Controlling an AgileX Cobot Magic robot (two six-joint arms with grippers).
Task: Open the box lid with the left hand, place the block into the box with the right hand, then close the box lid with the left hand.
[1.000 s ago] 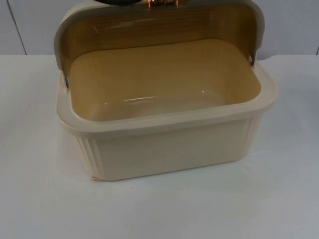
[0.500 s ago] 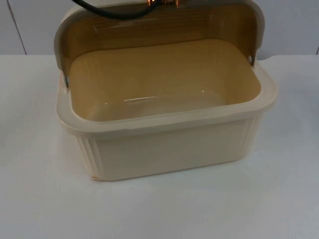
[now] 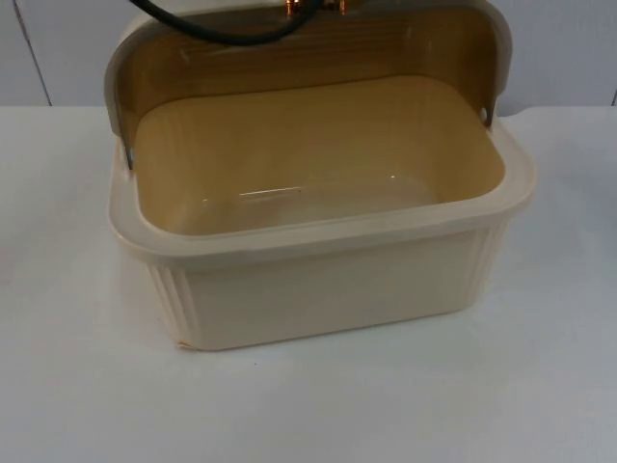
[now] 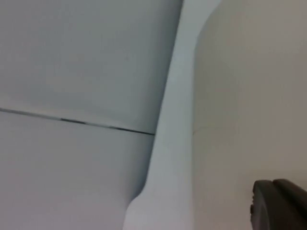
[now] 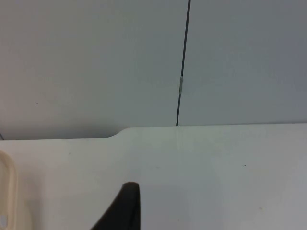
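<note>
A cream plastic box stands in the middle of the white table, its yellowish inside bare. Its lid is swung up and stands upright behind the opening, with a copper-coloured fitting at its top edge. In the left wrist view, my left gripper's black fingertip lies close against the lid's cream outer face, with the grey wall beyond; the gripper is shut. My right gripper waits open off to the side above bare table, one fingertip showing, with the box's rim beside it.
The grey partition wall rises right behind the box. White table top spreads in front of the box and to both sides.
My left gripper has gone from open to shut behind the lid. The box and the upright lid have not moved, and the right arm is still.
</note>
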